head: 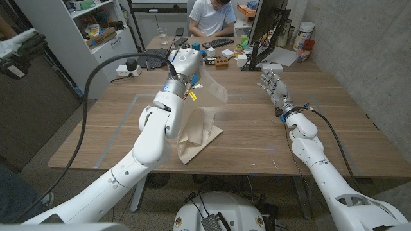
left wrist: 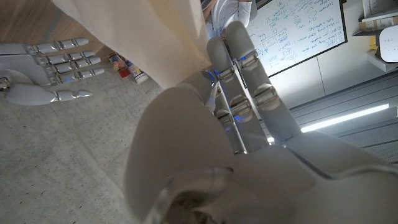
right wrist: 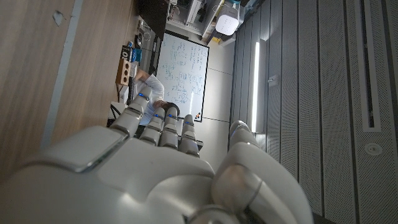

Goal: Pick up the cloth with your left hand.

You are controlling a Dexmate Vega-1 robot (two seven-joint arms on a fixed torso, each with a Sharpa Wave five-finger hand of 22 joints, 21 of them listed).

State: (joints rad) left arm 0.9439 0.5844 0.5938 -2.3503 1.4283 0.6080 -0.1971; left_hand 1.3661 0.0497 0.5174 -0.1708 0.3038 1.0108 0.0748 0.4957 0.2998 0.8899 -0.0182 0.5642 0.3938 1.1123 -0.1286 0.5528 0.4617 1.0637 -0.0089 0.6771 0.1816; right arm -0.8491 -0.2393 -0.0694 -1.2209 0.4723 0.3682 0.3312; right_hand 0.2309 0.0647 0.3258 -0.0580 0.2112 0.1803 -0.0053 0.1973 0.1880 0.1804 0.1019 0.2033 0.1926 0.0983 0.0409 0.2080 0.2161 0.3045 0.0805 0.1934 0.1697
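The beige cloth (head: pixel 200 131) hangs from my left hand (head: pixel 185 64), which grips its upper corner high above the middle of the wooden table (head: pixel 321 109). The cloth's lower end lies crumpled on the tabletop. In the left wrist view the cloth (left wrist: pixel 149 37) runs between the fingers of the left hand (left wrist: pixel 239 106), and the right hand (left wrist: pixel 50 62) shows beyond it. My right hand (head: pixel 273 85) stands over the table's right side, fingers apart, holding nothing. The right wrist view shows the palm of that right hand (right wrist: pixel 161 168) beside bare table wood.
Small boxes (head: pixel 218 62) stand at the table's far edge, with a monitor (head: pixel 264 29) to their right. A power strip (head: pixel 128 68) and black cable lie at the back left. A person (head: pixel 210 16) sits behind the table. A taped outline (head: pixel 128 109) marks the tabletop.
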